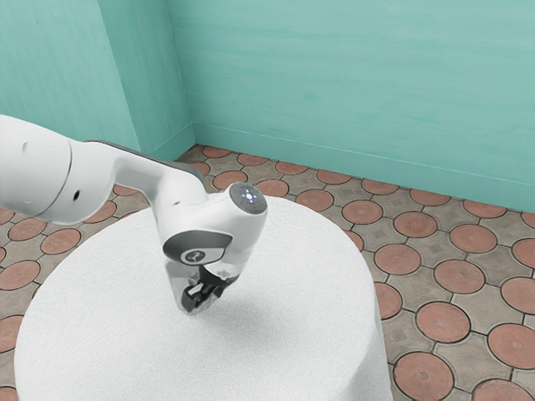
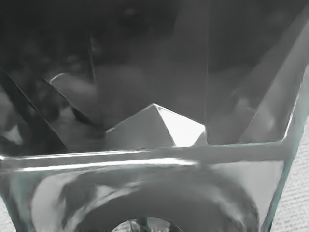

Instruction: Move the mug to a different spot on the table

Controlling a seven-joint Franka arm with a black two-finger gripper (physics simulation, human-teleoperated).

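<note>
Mug [image 2: 154, 145] | glassy, close under pincer [image 1: 199, 301] | pincer low over white table [image 1: 318, 334]

Glossy mug [image 2: 145, 96], matt cloth-covered table [image 1: 301, 334]

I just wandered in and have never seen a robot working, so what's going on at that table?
A white robot arm reaches down over a round white table, with its gripper low, close to the tabletop near the middle. Right under the hand is a clear, glassy mug with flat facets, seen up close in the wrist view. Whether the gripper has hold of the mug cannot be told.
</note>
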